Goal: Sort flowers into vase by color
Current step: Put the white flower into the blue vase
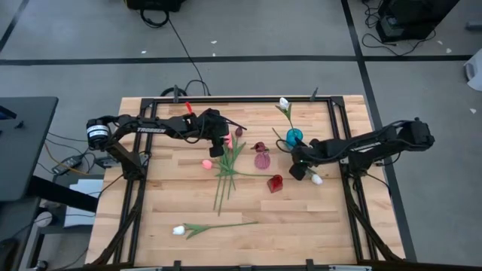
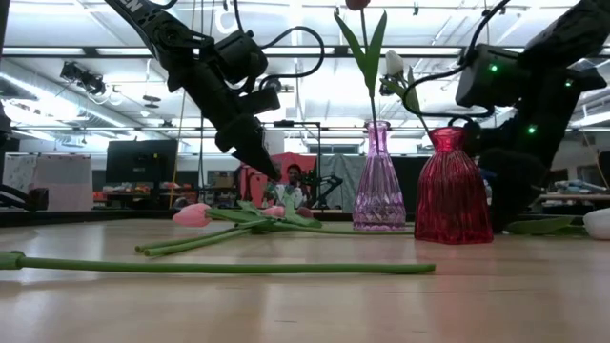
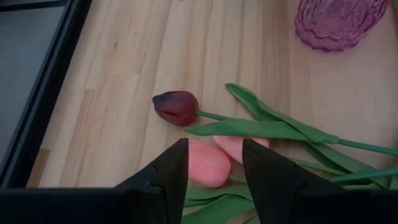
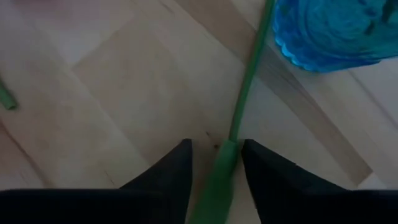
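A heap of tulips (image 1: 226, 172) lies mid-table. It holds a maroon head (image 3: 176, 107), three pink heads (image 3: 208, 165) and green stems and leaves. My left gripper (image 3: 215, 149) hovers just above the pink heads, fingers a little apart, touching nothing. A white tulip stands in the blue vase (image 1: 294, 137), and a maroon one in the pink vase (image 1: 261, 159). The red vase (image 1: 275, 183) has no flower in it. My right gripper (image 1: 300, 167) is low beside the blue vase, closing on a white tulip whose head (image 1: 316, 179) lies next to it. Another white tulip (image 1: 178, 229) lies near the table's near edge. My right gripper is closing on the white tulip's green stem (image 4: 225, 155) between its two fingers, coming from above and lying across the stem. The stem runs on along the table past the blue vase (image 4: 336, 31). The head rests on the table by the gripper.
The three vases stand close together between the two grippers. The black frame rails (image 1: 339, 128) run along the table's sides and far edge. Bare wood shows toward the near edge around the lone white tulip (image 2: 219, 268). A person shows far off in the room (image 2: 291, 181).
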Robot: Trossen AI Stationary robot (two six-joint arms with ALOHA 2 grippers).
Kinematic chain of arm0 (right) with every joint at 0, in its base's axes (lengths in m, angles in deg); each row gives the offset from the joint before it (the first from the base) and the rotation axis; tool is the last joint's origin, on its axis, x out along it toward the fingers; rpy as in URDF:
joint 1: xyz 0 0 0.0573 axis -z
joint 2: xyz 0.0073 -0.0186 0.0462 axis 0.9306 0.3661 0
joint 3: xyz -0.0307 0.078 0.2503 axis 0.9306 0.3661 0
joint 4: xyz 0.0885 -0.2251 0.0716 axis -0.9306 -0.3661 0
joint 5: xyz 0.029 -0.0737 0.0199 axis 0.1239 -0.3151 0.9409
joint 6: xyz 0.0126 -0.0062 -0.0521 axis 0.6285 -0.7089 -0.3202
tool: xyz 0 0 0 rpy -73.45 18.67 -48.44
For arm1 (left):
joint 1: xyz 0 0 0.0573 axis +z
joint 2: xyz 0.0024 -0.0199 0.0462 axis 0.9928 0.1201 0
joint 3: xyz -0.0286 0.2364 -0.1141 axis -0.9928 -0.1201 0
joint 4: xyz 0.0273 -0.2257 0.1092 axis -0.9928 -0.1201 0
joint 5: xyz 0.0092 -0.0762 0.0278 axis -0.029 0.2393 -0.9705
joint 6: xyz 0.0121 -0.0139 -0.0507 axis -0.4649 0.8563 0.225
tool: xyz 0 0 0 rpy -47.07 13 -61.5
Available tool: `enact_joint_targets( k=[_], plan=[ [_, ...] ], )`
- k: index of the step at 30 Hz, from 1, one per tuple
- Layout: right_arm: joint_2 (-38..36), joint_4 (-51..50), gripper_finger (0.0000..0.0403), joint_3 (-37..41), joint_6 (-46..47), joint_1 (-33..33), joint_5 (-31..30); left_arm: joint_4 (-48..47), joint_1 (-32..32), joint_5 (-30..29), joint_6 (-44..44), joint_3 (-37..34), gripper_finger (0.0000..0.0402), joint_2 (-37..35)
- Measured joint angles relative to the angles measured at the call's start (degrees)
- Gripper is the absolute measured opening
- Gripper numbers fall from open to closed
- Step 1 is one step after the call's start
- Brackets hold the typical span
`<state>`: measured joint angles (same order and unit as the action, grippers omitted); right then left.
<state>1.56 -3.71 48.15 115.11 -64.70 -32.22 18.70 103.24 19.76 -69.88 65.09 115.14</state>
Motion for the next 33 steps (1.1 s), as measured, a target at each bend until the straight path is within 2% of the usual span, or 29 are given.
enact_joint_targets(
  k=[5,9,11,14,19,23,29,33],
  plan=[
    [1.1,-0.1,0.0081,0.0,-0.5,0.1,1.6,-1.4,0.0,0.4,0.0,0.0,0.0155,-0.8],
    [0.8,-0.3,0.0017,-0.1,-0.2,0.2,4.4,-2.3,0.2,3.1,-0.1,0.0,0.0155,-6.4],
    [-0.4,-2.0,0.0016,-1.0,0.2,-0.2,5.4,-2.1,0.2,3.1,-0.1,0.0,0.0155,-9.6],
    [-3.5,-13.3,0.0019,-5.0,1.6,-1.8,6.9,-1.9,0.1,2.0,-0.1,0.0,0.0155,-13.1],
    [-9.1,-28.9,0.0011,-16.8,4.2,-5.2,1.5,-3.8,-1.3,-1.9,0.2,2.6,0.0155,-15.5],
    [-11.6,-39.5,0.0011,-26.9,5.5,-7.1,-4.0,-11.1,-2.6,-4.6,1.9,10.6,0.0153,-15.1],
    [-13.1,-39.7,0.0011,-37.6,-0.7,-8.6,-8.8,-16.0,-5.0,-6.6,-3.5,21.6,0.0141,-14.5],
    [-13.0,-36.8,0.0011,-42.3,-6.9,-7.7,-9.5,-17.3,-8.1,-12.8,-11.5,26.3,0.014,-14.0]
  ],
)
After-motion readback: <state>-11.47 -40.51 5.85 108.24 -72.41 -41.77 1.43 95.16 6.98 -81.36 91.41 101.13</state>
